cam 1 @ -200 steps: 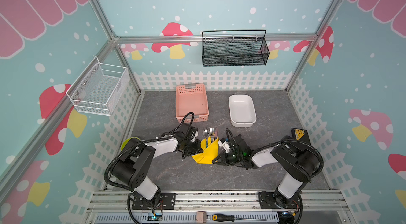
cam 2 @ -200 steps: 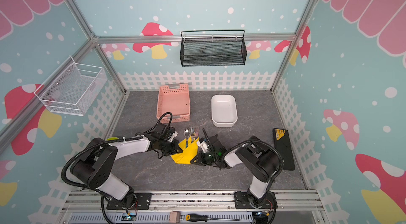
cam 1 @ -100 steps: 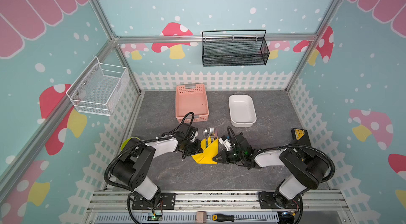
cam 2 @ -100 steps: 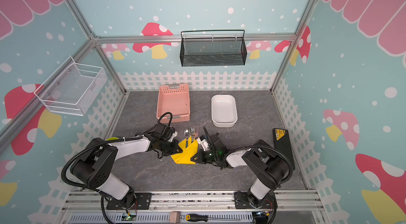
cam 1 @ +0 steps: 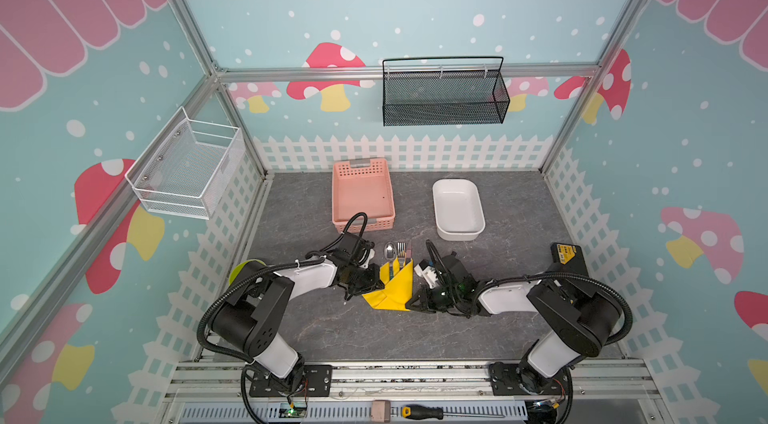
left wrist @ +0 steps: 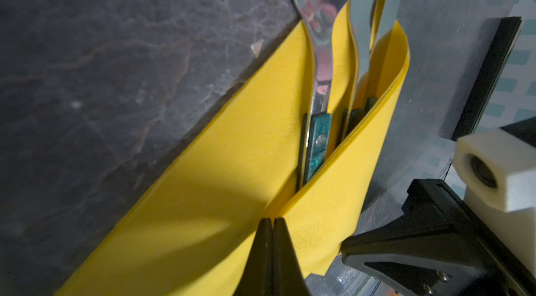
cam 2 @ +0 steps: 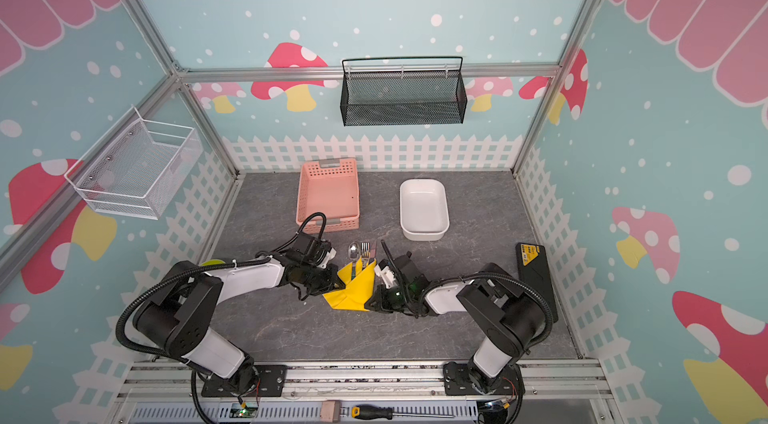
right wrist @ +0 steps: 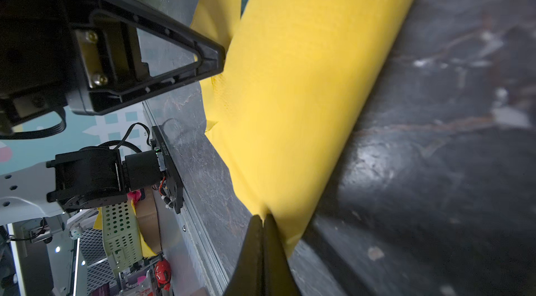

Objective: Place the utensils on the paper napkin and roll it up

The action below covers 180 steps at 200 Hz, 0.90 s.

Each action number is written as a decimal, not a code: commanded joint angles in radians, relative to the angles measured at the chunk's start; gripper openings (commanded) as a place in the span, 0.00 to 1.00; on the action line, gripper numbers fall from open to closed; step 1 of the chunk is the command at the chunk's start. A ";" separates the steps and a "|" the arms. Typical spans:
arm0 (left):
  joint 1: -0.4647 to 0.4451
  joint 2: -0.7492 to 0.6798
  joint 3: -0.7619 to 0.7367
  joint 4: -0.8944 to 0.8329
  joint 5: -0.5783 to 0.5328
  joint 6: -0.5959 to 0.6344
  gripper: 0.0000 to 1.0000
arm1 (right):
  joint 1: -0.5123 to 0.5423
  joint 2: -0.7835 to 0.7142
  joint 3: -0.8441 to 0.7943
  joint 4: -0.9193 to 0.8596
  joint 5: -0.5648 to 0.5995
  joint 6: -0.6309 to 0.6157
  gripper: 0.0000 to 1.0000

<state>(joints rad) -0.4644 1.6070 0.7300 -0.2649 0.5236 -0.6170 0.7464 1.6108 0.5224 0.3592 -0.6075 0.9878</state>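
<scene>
Both top views show the left tool (cam 1: 377, 281) and right tool (cam 1: 412, 304) clenched on opposite edges of the yellow paper napkin (cam 1: 395, 292), which is folded over the utensils (cam 1: 398, 252) mid-bench (cam 1: 353, 332), with bare room on the near side.

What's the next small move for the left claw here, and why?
Probably draw the left claw across the utensils toward the right claw, carrying its pinched napkin flap over. Both claws are shut on napkin edges; the right flap already covers handles, the spoon handle is partly bare.
</scene>
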 commanded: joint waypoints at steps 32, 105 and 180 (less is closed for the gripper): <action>0.003 0.016 0.016 0.003 -0.008 0.013 0.00 | 0.004 0.001 -0.008 -0.037 0.040 -0.017 0.01; 0.003 0.015 0.013 0.003 0.001 0.014 0.00 | 0.003 -0.020 0.011 -0.077 0.070 -0.016 0.00; 0.003 0.018 0.015 0.002 0.006 0.014 0.00 | 0.002 0.065 0.016 0.168 -0.045 0.034 0.00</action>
<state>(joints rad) -0.4644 1.6131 0.7300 -0.2646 0.5247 -0.6167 0.7464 1.6196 0.5461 0.4313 -0.6136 0.9844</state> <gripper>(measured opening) 0.047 0.046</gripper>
